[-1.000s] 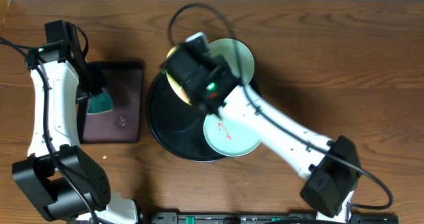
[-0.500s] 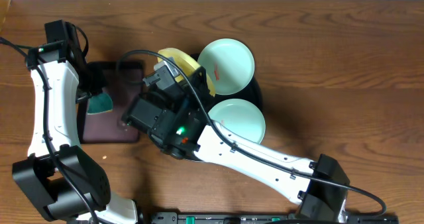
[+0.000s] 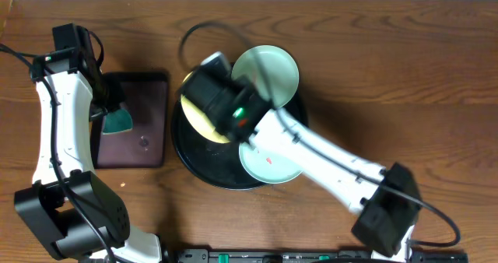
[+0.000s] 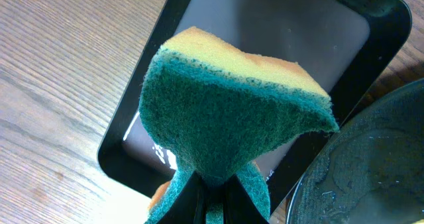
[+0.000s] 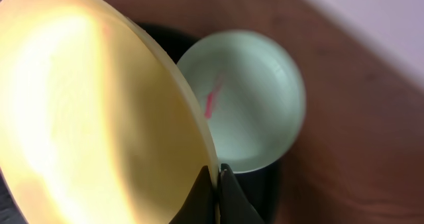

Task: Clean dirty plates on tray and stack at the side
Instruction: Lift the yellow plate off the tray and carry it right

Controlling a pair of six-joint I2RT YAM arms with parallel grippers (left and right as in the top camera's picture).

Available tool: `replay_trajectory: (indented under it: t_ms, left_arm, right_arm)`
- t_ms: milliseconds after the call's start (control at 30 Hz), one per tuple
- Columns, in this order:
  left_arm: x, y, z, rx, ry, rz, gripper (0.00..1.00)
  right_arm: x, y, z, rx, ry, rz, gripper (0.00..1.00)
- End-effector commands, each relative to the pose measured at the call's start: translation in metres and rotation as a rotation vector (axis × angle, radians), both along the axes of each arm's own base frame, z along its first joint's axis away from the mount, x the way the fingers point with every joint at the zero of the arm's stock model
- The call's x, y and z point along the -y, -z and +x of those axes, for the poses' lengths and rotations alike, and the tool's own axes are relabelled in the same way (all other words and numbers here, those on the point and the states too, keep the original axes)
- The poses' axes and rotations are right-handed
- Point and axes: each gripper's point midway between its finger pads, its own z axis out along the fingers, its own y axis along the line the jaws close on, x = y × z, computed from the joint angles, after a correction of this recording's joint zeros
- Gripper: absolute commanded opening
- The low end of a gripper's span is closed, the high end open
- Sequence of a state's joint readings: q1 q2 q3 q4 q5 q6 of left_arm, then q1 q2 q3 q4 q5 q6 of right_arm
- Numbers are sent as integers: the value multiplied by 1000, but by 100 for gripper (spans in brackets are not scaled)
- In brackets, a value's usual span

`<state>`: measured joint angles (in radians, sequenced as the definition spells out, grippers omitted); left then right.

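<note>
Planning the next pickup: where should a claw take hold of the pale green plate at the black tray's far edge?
Pinch the thin raised rim of the pale green plate on its far-right edge, one finger inside, one outside. That edge seems to overhang the black tray, leaving room beneath, and is clear of the right arm.

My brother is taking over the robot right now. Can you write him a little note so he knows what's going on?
Left gripper: shut on the green-and-yellow sponge, above the maroon tray.
Right gripper: shut on the yellow plate by its rim, holding it tilted over the black tray.
Blue-green plates: the far plate is at the tray's far edge and the near plate is on its near right. Both show red smears.
Done: nothing is stacked at the side yet.
Left: wipe the plates, then stack all three beside the tray.
</note>
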<state>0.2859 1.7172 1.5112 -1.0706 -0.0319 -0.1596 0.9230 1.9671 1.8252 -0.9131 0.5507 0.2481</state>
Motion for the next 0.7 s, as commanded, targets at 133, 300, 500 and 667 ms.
replay_trajectory:
  t_ms: [133,300,500,667]
  left_arm:
    - [2,5,-3,-23,8,-3,7]
    - [2,5,-3,-23,8,-3,7]
    - [2,5,-3,-23,8,-3,8]
    - [2,5,-3,-22,8,-3,7]
  right_arm:
    - [79,-58,27,-258,98,488,1]
    - [187,-85,42,-241,312,577,2]
    - [309,-66,32,-243,638,459,1]
    - [351,-16,17,-335,761,430,1]
